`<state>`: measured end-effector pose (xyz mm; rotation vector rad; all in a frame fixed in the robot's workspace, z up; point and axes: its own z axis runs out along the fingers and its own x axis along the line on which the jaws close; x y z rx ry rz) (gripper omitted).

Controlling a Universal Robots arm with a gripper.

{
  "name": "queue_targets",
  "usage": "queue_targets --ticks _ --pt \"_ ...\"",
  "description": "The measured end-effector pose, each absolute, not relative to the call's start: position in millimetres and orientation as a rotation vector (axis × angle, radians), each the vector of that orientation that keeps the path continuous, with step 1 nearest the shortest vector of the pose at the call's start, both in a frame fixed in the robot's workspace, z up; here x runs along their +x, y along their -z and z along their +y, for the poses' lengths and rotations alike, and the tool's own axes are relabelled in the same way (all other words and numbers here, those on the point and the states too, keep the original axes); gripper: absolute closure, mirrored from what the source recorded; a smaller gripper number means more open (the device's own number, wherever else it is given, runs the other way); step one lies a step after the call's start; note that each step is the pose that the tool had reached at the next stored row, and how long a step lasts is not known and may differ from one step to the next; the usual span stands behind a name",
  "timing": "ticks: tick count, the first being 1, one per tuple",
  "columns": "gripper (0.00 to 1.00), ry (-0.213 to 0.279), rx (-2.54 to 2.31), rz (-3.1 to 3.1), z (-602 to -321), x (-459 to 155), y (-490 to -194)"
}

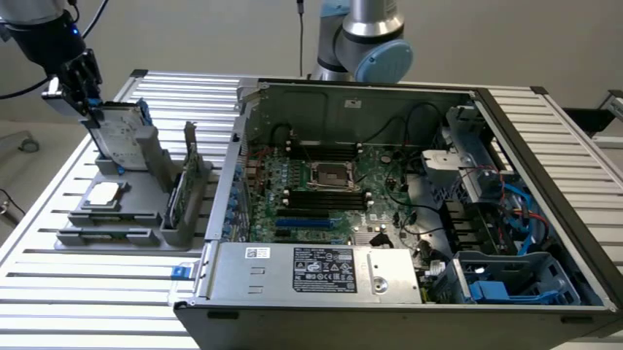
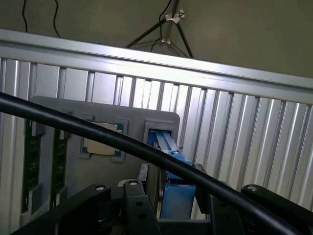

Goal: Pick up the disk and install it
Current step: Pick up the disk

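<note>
As it stands upright, the disk point(image 1: 119, 133) looks silver, blue-framed

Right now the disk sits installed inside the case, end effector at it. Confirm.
Not right. The exterior view shows the disk standing in the grey holder beside the case, not inside it. The end effector is at it.

Ribbed metal counter point(image 1: 78, 292): grey parts holder point(image 1: 98, 238) just below the gripper point(image 1: 95, 109), open computer case point(image 1: 389, 324) farther off.
</note>
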<state>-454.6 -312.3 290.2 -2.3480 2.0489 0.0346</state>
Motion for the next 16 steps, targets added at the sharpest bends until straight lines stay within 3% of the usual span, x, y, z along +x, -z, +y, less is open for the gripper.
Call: queue_targets --ticks 16 --pt "0.52 -0.038 -2.346 2.047 -311.3 -454.7 -285.1"
